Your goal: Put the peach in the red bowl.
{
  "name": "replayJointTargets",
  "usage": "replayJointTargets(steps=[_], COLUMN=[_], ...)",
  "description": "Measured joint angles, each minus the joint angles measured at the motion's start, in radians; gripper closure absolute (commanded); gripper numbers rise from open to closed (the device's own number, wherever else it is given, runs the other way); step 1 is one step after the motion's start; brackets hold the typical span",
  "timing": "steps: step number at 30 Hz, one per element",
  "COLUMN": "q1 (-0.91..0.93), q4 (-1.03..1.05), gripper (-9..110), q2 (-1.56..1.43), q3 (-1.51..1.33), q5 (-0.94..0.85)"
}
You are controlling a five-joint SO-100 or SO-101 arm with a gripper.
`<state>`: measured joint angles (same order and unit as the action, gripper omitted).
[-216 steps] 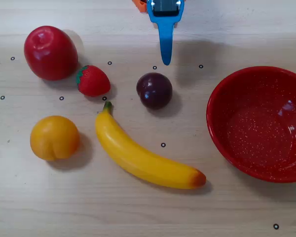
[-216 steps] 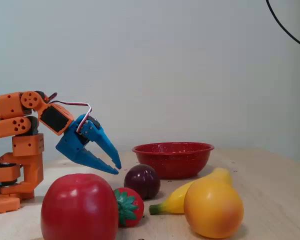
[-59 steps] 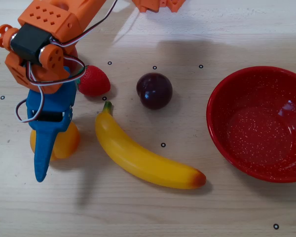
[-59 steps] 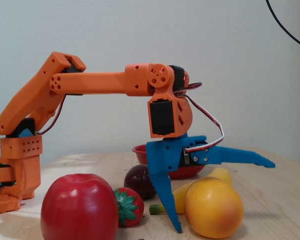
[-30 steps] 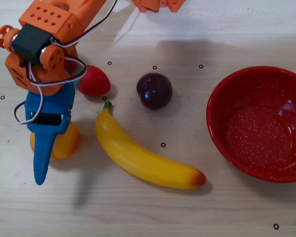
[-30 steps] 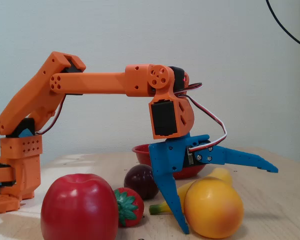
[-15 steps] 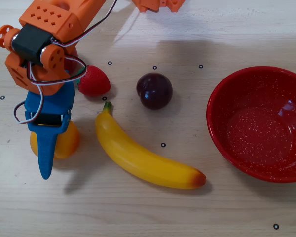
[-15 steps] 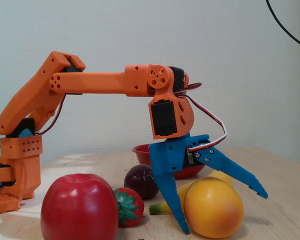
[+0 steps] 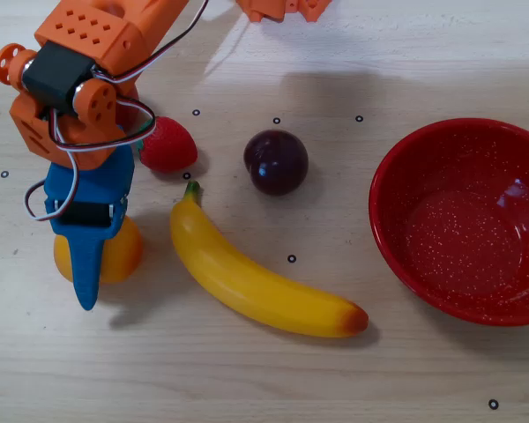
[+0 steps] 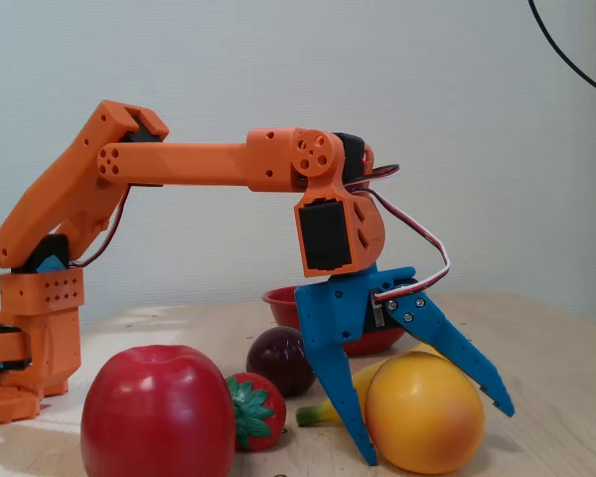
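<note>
The peach rests on the wooden table at the left in the overhead view, partly under my blue gripper. In the fixed view one finger stands against the peach's left side, reaching down to the table. The other finger lies along its upper right side. The gripper is still open around the peach. The red bowl sits far right in the overhead view, with nothing inside. In the fixed view the red bowl shows behind the gripper.
A yellow banana lies between the peach and the bowl. A dark plum and a strawberry sit behind it. A red apple stands near the strawberry, hidden under the arm in the overhead view.
The arm came from the table's far edge and lowered over the peach. Over the last second the upper finger swung further down toward the peach. The peach has not moved.
</note>
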<state>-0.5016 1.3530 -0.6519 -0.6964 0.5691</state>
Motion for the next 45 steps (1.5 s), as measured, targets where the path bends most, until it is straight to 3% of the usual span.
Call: replayJointTargets(steps=[13,24,32,39,45], q1=[0.000,0.002,0.002,0.002,0.003], q4=[-0.008,-0.009,0.008,0.170,0.224], gripper=[76,101,101,101,101], q2=[-0.009,-0.009,-0.021,-0.089,-0.310], q3=[-0.018,-0.018,-0.018,-0.023,-0.021], q5=[0.026,0.063,0.074,0.071,-0.052])
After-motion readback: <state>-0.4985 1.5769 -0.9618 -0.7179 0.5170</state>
